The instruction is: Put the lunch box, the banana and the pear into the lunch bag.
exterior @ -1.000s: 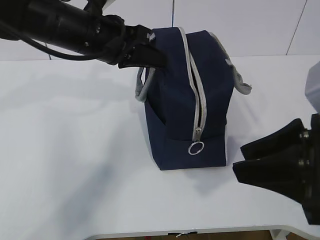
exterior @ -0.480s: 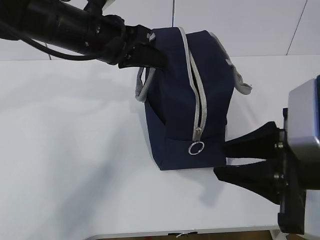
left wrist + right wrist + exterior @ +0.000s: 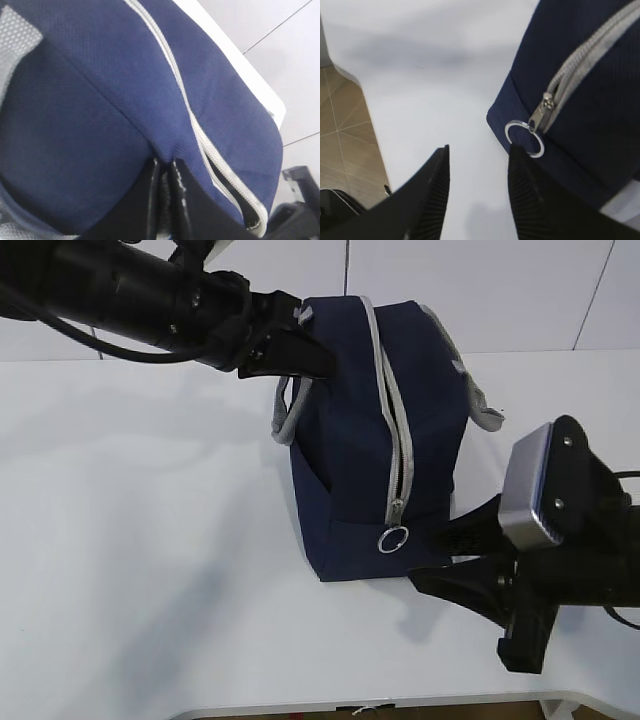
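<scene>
None of the three items: the lunch box, the banana and the pear are seen in no view; whether any is already inside cannot be seen through the fabric.
Lunch bag (image 3: 375, 440): stood at centre frame of the exterior view on the white table (image 3: 130, 540), navy, boxy, with a grey handle (image 3: 283, 415) hanging at its upper left side.
Zipper (image 3: 397, 430): run open down the near face, as far as can be seen; the slider is parked low, with the ring pull (image 3: 393, 538) hanging below it.
Left gripper (image 3: 300, 350): at the upper left of the exterior view, jaws pinched together on a fold of the bag's cloth; in the left wrist view the fabric is seen bunched between the closed fingertips (image 3: 165, 175).
Right gripper (image 3: 477, 165): at the lower right of the exterior view, jaws apart and empty; in the right wrist view one fingertip lies just beside the ring pull (image 3: 524, 138), contact probably not yet made.
Progress: late stage judged; the bag is braced and unzipped, with all three items probably inside, so zipping it shut is left.
Change from the earlier frames: the right gripper has been brought in from the frame's right edge to just below the ring; the bag and the left gripper are unmoved.
</scene>
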